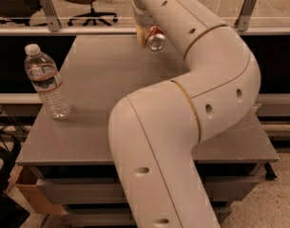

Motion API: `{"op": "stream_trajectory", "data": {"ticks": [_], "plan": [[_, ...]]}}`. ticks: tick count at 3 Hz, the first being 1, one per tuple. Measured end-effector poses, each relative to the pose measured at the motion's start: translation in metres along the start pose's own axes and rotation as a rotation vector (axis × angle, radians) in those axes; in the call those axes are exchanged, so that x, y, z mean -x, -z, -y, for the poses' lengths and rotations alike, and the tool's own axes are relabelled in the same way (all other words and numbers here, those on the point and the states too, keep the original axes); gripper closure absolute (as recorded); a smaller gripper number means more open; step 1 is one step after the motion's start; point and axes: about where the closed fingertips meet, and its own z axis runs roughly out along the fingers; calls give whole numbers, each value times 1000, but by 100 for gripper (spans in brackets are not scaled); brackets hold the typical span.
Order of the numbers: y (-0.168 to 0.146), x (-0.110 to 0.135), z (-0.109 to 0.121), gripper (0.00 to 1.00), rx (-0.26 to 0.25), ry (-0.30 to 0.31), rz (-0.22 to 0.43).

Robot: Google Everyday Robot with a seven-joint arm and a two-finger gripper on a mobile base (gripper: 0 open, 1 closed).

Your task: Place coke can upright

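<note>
A cream-white jointed robot arm [182,127] fills the middle of the view. It rises from the near edge, bends right and reaches back toward the far side. Under it is a flat grey rectangular desk [97,80] with drawers below. A clear plastic water bottle with a white cap [47,82] stands upright near the desk's left edge, well apart from everything else.

At the arm's far end the pincer [145,30] is mostly hidden behind the wrist. It hangs over the far edge of the desk. It seems closed on the small red-orange metal coke can [156,40], which sits tight against its pale tip on the side toward the arm.

The coke can is not upright. One silver end faces the camera and slightly down, so its long axis runs roughly from the far side toward the viewer. It looks to be held just above the desk, not resting on it. The likely need is to turn the wrist until that axis is vertical, then lower the silver end flat onto the bare grey surface below.
</note>
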Motion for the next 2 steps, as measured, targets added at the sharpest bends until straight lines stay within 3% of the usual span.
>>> {"op": "stream_trajectory", "data": {"ticks": [1, 2], "plan": [[9, -27, 17, 100, -43, -43, -29], [17, -54, 29, 100, -21, -86, -3]]}}
